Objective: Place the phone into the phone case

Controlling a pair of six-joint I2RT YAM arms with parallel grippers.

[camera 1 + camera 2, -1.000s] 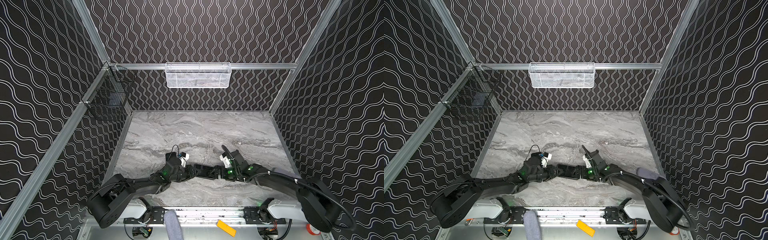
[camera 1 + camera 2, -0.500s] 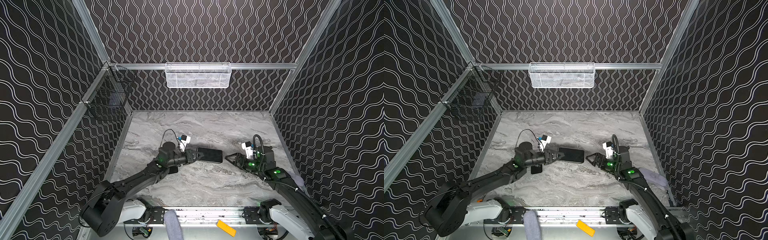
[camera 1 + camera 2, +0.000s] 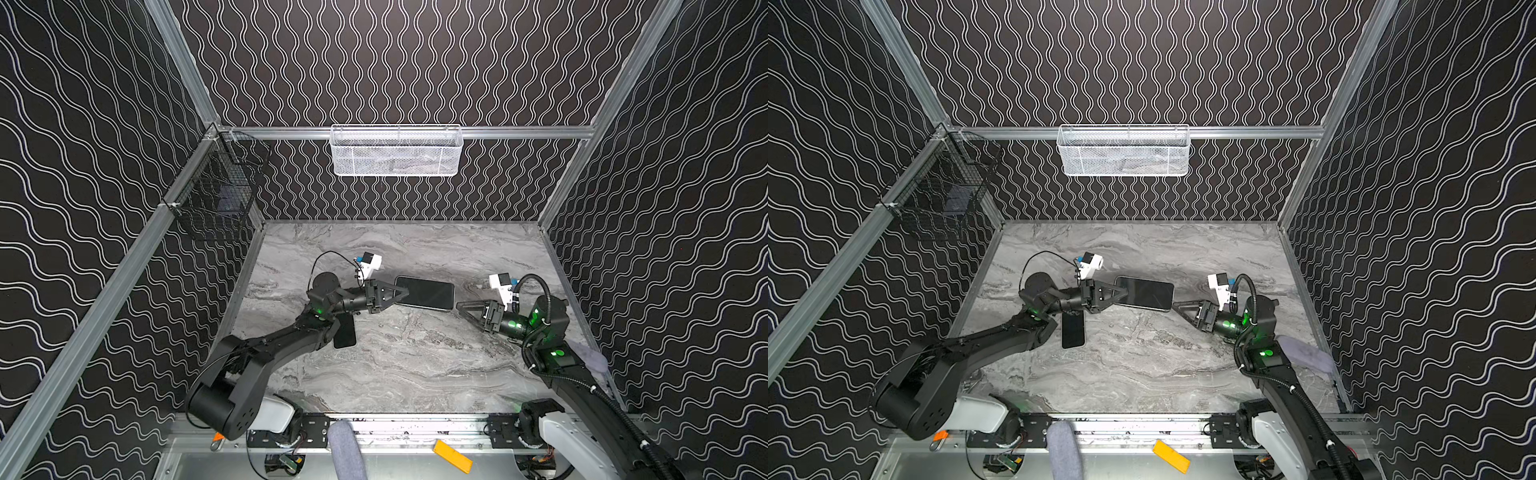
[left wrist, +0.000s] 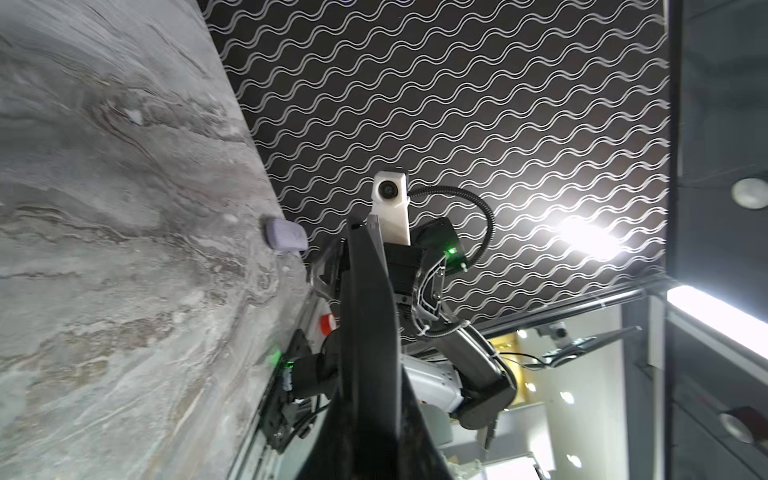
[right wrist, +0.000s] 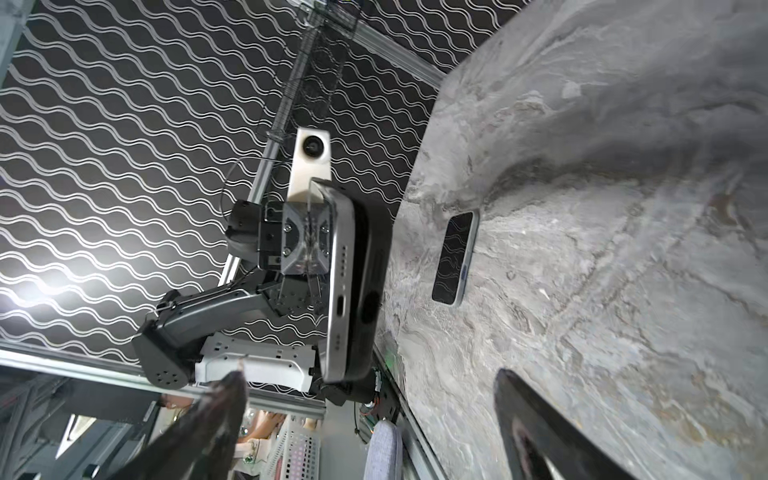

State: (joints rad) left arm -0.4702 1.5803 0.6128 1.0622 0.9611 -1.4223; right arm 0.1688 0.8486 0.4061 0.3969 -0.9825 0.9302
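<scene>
While left end effector [image 3: 403,293] clamps phone [image 3: 430,293] at one end, right end effector [image 3: 466,312] gapes empty near other.

The left end effector [image 3: 404,293] pinches one short end of a black phone [image 3: 428,293] over the marble surface [image 3: 415,374]. The right end effector [image 3: 463,308] points at the other end, just apart. A black phone-shaped slab [image 3: 345,332] lies partly under the left arm.

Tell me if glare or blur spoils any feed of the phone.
In both top views, light is even and the phone is sharp; in the left wrist view, glare flares on the wall and the phone is a dark, close blur; in the right wrist view, the right gripper's fingers are blurred, phone crisp.
</scene>
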